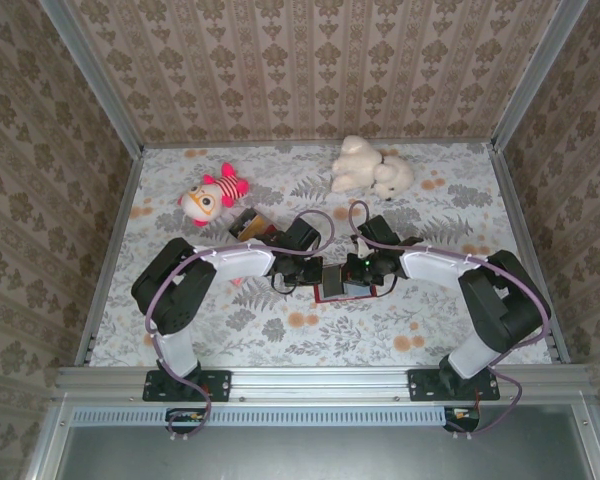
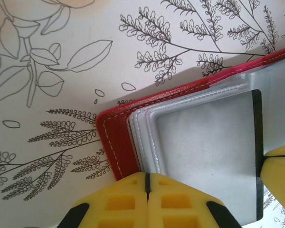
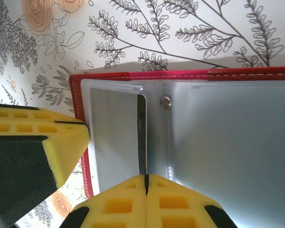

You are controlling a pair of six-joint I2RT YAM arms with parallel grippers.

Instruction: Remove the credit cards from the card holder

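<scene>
The red card holder (image 1: 346, 291) lies open on the table between both arms. Its red cover (image 2: 115, 142) and clear pocket leaves (image 2: 145, 137) run into my left gripper (image 2: 147, 178), which is shut on the holder's edge. A grey credit card (image 2: 206, 142) with a dark strip along one side lies at the pockets. In the right wrist view the same card (image 3: 141, 137) lies face-on beside a pocket rivet (image 3: 166, 101). My right gripper (image 3: 146, 180) is shut on its near edge. The red rim (image 3: 180, 75) frames the holder, with a left fingertip (image 3: 33, 142) close beside it.
A red-and-pink doll (image 1: 212, 196) and a small clear box (image 1: 248, 225) lie back left. A white plush toy (image 1: 370, 168) sits at the back. Patterned walls enclose the floral table (image 1: 280, 330), and a metal rail (image 1: 320, 380) runs along its near edge.
</scene>
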